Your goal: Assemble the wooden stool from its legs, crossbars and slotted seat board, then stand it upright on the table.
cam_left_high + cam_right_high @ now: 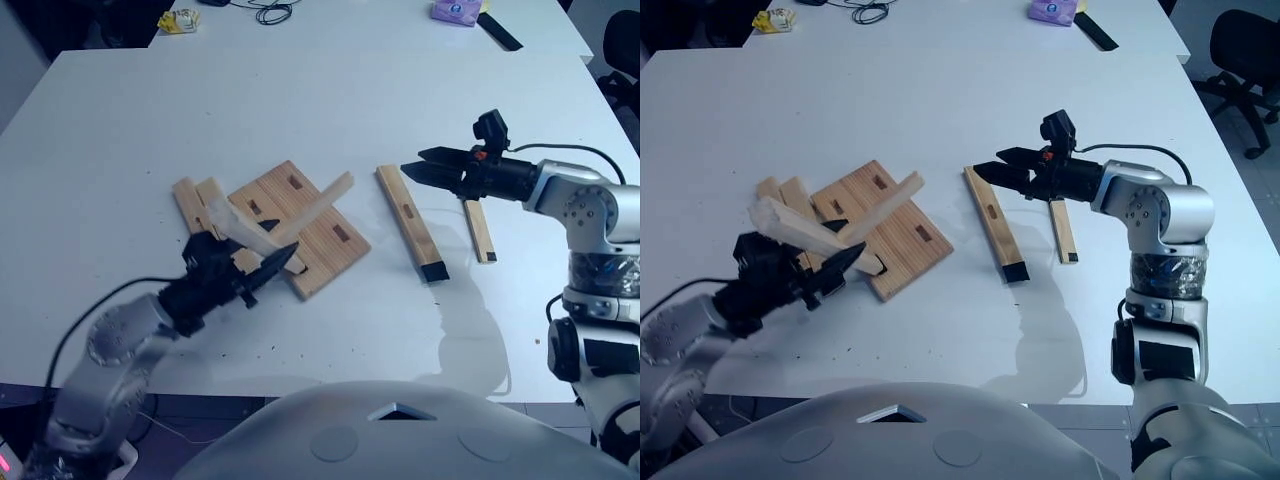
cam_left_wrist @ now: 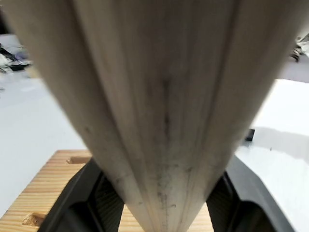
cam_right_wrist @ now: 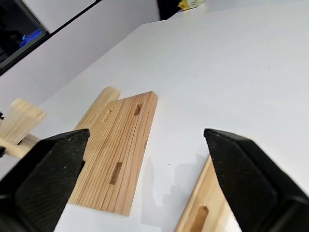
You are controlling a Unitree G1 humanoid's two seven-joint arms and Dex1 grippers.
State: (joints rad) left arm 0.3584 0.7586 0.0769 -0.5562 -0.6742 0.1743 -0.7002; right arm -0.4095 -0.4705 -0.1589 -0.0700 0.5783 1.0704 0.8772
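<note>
White table top (image 1: 150, 120) holds the stool parts. The seat board (image 1: 325, 255) lies flat with its slots up. The left gripper (image 1: 285, 262) is squeezed tight on a wooden leg (image 1: 238, 228), tilted just above the board (another stick (image 1: 320, 198) slants across it). The right gripper (image 1: 410, 160) hangs with fingers wide apart by the far end of a long leg (image 1: 412, 225) lying beside the board. A thin bar (image 1: 482, 235) lies near.

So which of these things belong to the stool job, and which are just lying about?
Job: seat board, wooden piece held by the left end effector, slotted leg, thin bar, two pieces beside the board.
Lying about: yellow packet, purple pack, cables, black strip, all on the far table.
</note>
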